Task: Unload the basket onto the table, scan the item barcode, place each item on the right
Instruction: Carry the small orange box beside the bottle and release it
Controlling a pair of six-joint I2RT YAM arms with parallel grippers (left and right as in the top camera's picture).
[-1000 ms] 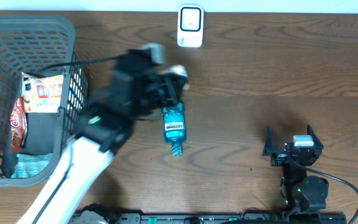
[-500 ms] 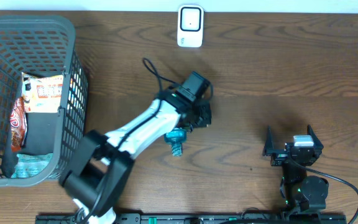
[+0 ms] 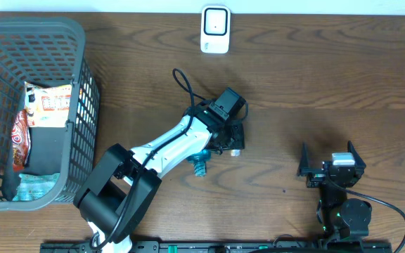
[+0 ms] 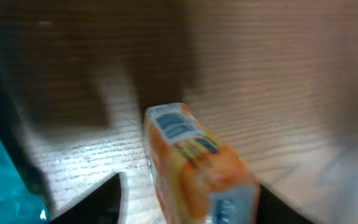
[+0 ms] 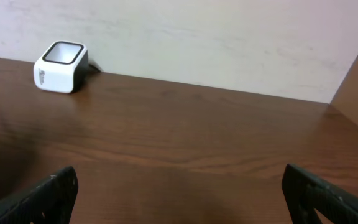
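Overhead, the scanner (image 3: 215,29) stood at the far edge of the table (image 3: 329,84), well apart from everything else. The basket (image 3: 48,31) sat at the left with packets in it. The left arm reached to mid-table, and the left gripper (image 3: 232,144) pointed down over a small box (image 3: 235,151) of which only a pale end showed. A teal bottle (image 3: 200,164) lay just beside it, partly under the arm. This spot looked like a set-down area in front of the scanner, on the side away from the basket. The right gripper (image 3: 328,156) was parked near the front edge, out of the way.

The left wrist view, though blurred, showed the orange box (image 4: 194,171) lying on the wood between the two dark fingers (image 4: 95,199). The jaws stood apart with a gap on at least one side, so they gripped nothing; the box rested on the table by its own weight.

In the right wrist view the right fingers (image 5: 48,190) were spread to their widest with only bare wood between them. They faced the far wall, with the scanner (image 5: 61,66) off to the left.
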